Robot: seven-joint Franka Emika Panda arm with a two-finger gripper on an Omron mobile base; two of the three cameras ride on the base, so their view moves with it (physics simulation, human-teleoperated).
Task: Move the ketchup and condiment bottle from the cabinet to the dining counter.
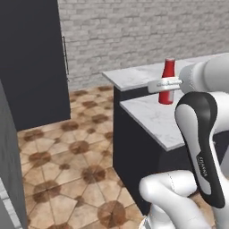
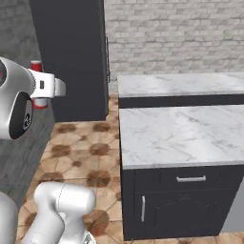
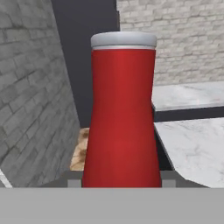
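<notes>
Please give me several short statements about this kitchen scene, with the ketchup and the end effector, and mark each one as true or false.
1. The end effector is closed on the ketchup. True.
2. The ketchup is lying on its side on the floor. False: it is upright and held in the air, as the right base view shows.
3. The ketchup has a pale cap on a red body. True: the hand view shows it clearly.
4. The dining counter has a white marble top on a dark base. True.
5. The floor is plain grey concrete. False: it is brown patterned tile.
6. The back wall is painted blue. False: it is grey brick.
</notes>
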